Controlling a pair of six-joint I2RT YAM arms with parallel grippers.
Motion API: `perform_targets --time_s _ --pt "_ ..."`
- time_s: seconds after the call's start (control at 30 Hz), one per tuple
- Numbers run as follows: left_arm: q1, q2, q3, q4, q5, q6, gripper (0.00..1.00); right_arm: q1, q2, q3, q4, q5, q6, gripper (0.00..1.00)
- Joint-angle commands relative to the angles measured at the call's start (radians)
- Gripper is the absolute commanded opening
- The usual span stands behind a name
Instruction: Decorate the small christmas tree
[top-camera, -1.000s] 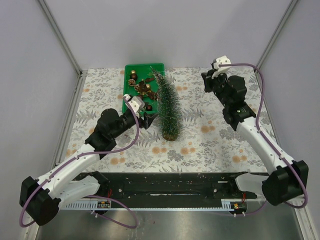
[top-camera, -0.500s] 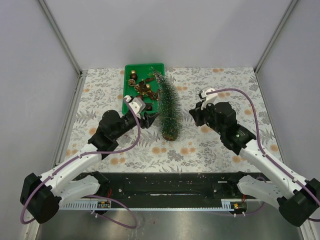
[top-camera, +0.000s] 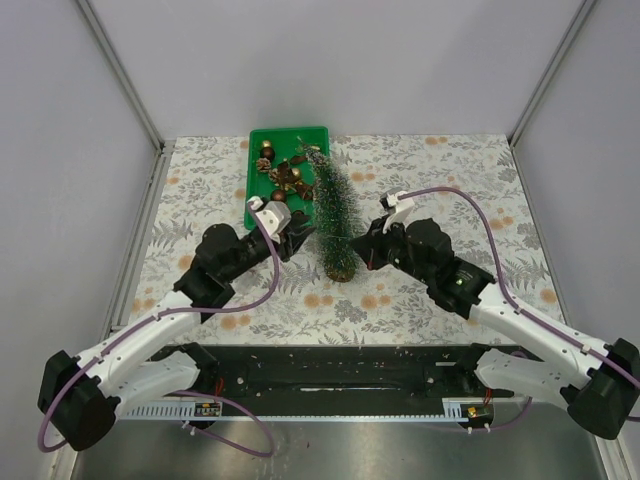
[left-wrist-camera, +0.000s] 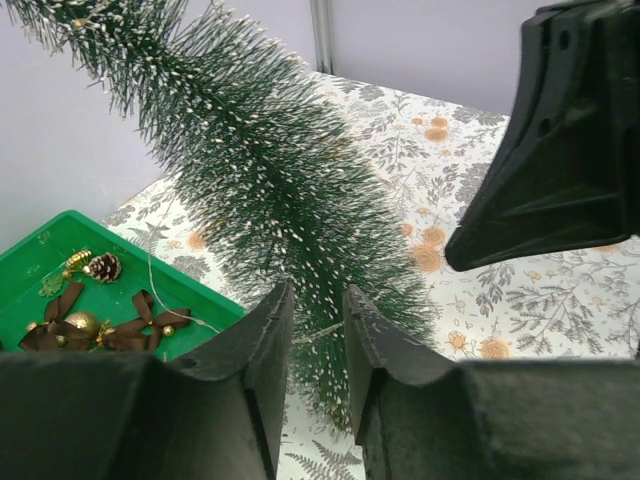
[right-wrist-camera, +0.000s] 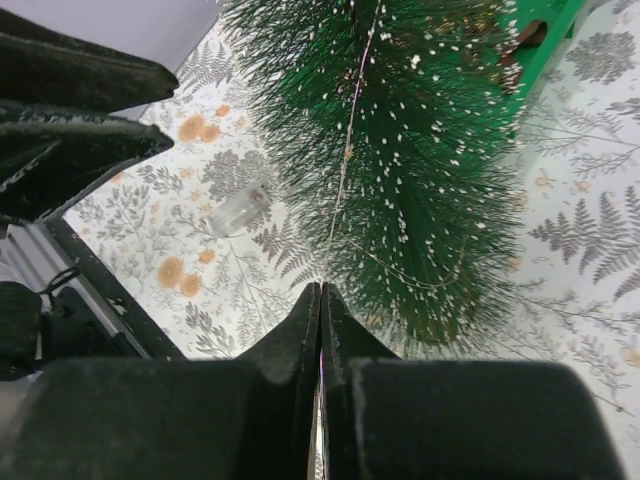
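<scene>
In the top view, left of centre, the left gripper (top-camera: 296, 233) has barely moved. It sits just beside the lower branches, and its fingers are a narrow gap apart, with nothing clearly held. Above it, the green tray (top-camera: 256, 192) still holds the bows, pine cone and gold balls (top-camera: 280, 172). The small christmas tree (top-camera: 334, 205) stands at mid-frame on the patterned cloth (top-camera: 430, 290), its tip in front of the tray's right edge. The big change is on the right. Within a second the right gripper (top-camera: 367, 246) has swung from the upper right corner to the tree's base. Its fingers are pressed together on a thin wire (right-wrist-camera: 349, 130) running up through the branches. Stringing the tree seems to be under way.
</scene>
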Motion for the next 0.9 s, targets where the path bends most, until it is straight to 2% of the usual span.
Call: perform_targets --time_s 0.0,0.1,0.23,0.33,0.47,0.67,0.87 --pt "0.007 -0.076 0.009 -0.039 0.069 0.017 0.35 0.023 0.025 0.002 0.113 -0.005 0.11 0.0" --pt "0.022 -0.122 0.042 -0.165 0.166 0.005 0.49 0.037 0.04 0.006 0.142 -0.032 0.147 0.0" --pt "0.021 -0.151 0.073 -0.321 0.347 -0.011 0.75 0.06 0.057 0.011 0.178 -0.041 0.179 0.0" --pt "0.004 -0.145 0.075 -0.352 0.473 -0.052 0.86 0.069 0.063 -0.013 0.254 -0.057 0.214 0.0" --pt "-0.056 -0.128 0.038 -0.305 0.527 -0.159 0.91 0.075 0.069 -0.072 0.418 -0.078 0.285 0.0" --pt "-0.083 -0.065 -0.025 -0.038 0.476 -0.32 0.93 0.087 0.098 -0.162 0.67 -0.081 0.391 0.0" --pt "-0.143 0.001 -0.047 0.059 0.402 -0.377 0.94 0.098 0.106 -0.267 0.938 -0.058 0.457 0.0"
